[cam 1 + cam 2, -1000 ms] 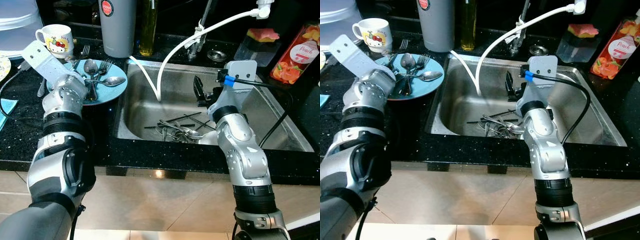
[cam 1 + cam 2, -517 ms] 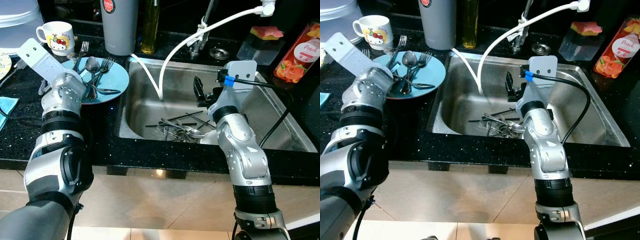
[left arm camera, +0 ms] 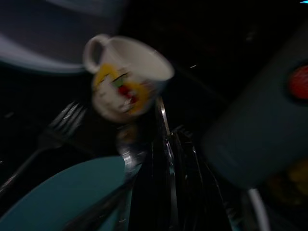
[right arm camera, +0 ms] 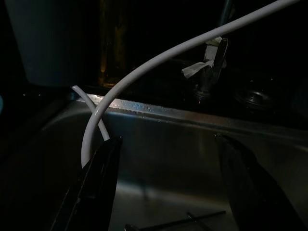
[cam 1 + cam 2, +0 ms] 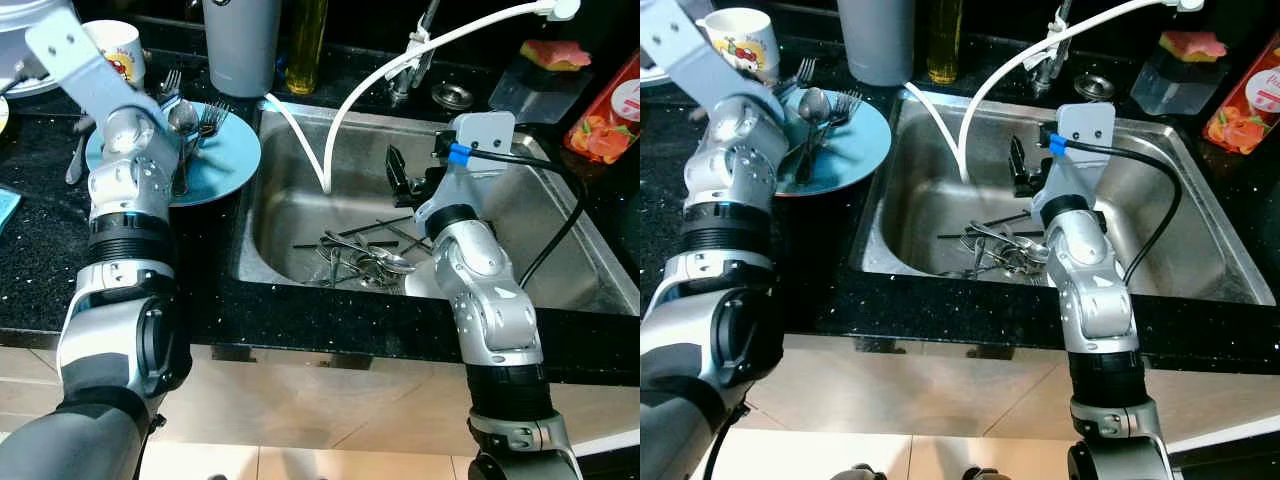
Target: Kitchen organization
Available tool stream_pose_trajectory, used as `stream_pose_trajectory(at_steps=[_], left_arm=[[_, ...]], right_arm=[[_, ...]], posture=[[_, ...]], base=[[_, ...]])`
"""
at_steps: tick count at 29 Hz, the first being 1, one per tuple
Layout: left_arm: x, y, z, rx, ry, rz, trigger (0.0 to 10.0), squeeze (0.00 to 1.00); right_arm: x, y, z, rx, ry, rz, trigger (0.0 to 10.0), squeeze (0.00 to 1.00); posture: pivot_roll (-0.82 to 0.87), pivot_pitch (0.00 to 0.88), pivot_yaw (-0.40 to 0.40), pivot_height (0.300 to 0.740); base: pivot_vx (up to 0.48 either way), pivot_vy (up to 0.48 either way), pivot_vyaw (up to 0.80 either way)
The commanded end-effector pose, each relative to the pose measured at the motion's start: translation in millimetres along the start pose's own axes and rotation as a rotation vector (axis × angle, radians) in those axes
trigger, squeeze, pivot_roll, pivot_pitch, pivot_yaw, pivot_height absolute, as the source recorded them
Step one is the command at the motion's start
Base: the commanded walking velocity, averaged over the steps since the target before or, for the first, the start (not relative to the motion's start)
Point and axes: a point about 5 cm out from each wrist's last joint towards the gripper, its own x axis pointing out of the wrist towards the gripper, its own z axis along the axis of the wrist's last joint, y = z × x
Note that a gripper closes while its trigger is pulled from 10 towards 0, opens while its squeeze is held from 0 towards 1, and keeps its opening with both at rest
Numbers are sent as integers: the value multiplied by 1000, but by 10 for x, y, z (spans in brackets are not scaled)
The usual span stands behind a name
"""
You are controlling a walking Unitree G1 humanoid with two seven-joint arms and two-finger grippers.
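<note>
black speckled stone is forming the worktop around a steel sink, and the sorting of cutlery is looking only partly done. on the worktop's left side a blue plate is carrying a few pieces already, at least one spoon and a fork, while another fork is lying off the plate beside a cartoon mug. judging by that, some cutlery is standing sorted, yet a tangled heap of spoons, forks and dark chopsticks is lying in the sink bottom, so most of the job is seeming to be left. a white hose is curving from the tap down into the basin. behind the plate a grey canister and an oil bottle are standing; a sponge box and a peach carton are sitting at the right. the right tool is hanging over the sink above the heap with its fingers spread wide and holding nothing. the left tool is reaching over the plate's far edge near the mug; the wrist picture is dark and blurred, so whether it is spread or pinching something, i cannot tell.
</note>
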Motion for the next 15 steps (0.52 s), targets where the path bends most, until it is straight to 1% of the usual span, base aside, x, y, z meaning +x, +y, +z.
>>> stream_pose_trajectory(at_steps=[1,6,7,9,11,13,14,15], left_arm=[[-34,-56,-37,2,-3,-31,10000,0],[-118,-224,-12,-42,-17,-168,10000,0],[-118,-224,-12,-42,-17,-168,10000,0],[-153,-285,14,-59,-29,-214,10000,0],[-153,-285,14,-59,-29,-214,10000,0],[-180,-336,42,-79,-33,-257,10000,0],[-180,-336,42,-79,-33,-257,10000,0],[-206,-383,51,-91,-31,-299,10000,0]], right_arm=[[6,-70,16,-8,-7,-21,10000,0],[15,-79,27,-12,-12,-19,10000,0],[15,-79,27,-12,-12,-19,10000,0],[16,-81,32,-13,-14,-19,10000,0],[16,-81,32,-13,-14,-19,10000,0],[15,-81,34,-13,-15,-19,10000,0],[15,-81,34,-13,-15,-19,10000,0],[15,-82,33,-13,-15,-19,10000,0]], posture=[[171,89,-116,740],[169,77,-117,740],[169,77,-117,740],[169,75,-117,740],[169,75,-117,740],[169,75,-117,740],[169,75,-117,740],[171,72,-114,740]], base=[[0,0,0],[0,0,0],[0,0,0],[0,0,0],[0,0,0],[0,0,0],[0,0,0],[0,0,0]])
